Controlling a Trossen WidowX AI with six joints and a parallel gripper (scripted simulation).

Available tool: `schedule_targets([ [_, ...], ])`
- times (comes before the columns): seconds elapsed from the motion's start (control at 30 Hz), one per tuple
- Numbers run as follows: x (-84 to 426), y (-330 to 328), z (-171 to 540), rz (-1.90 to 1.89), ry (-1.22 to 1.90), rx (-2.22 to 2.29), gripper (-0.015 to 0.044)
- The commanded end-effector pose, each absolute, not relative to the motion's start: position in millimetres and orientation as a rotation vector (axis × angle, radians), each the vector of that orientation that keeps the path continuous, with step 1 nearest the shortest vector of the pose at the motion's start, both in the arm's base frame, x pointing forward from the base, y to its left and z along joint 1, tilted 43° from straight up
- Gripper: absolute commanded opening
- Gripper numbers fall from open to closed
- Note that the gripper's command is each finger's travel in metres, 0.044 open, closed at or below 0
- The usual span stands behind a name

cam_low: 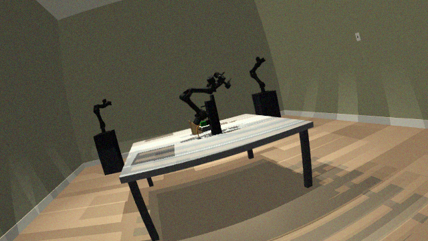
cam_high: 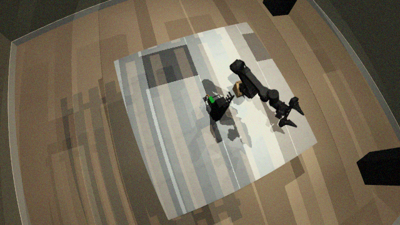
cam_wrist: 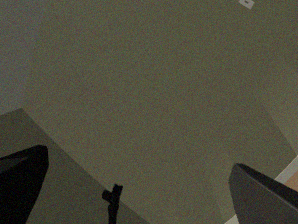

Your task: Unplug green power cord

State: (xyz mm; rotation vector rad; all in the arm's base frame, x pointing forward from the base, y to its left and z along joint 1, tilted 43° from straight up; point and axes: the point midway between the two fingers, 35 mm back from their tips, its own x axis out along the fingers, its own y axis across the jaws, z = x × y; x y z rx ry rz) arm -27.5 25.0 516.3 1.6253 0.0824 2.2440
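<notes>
The black six-joint arm (cam_low: 195, 97) is rising from its base near the middle of the pale striped table (cam_high: 175, 175), folding at the elbow and reaching up and out, so its black parallel-jaw gripper (cam_high: 290, 114) is hanging high above the table's right part, tilted upward toward the olive wall (cam_wrist: 147, 63). Its fingers are standing spread wide, pinching nothing. The green plug (cam_high: 211, 99) of the power cord is sitting at the upright black power strip (cam_low: 212, 114), well apart from the gripper; whether it is seated in a socket cannot be told. Open air is surrounding the gripper on every side. No writing is legible anywhere.
</notes>
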Motion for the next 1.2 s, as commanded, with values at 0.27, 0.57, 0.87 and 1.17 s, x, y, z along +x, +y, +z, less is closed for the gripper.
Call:
schedule_targets([
  [0.27, -45.9, 81.0, 509.4, 2.143, 0.114, 1.374, 0.0164],
  [0.57, -39.6, 164.9, 483.9, 1.938, 0.207, 1.075, 0.0160],
  [0.87, 0.4, 230.6, 455.4, 1.708, 0.274, 0.845, 0.0160],
  [1.17, 56.7, 272.0, 421.7, 1.491, 0.365, 0.690, 0.0160],
])
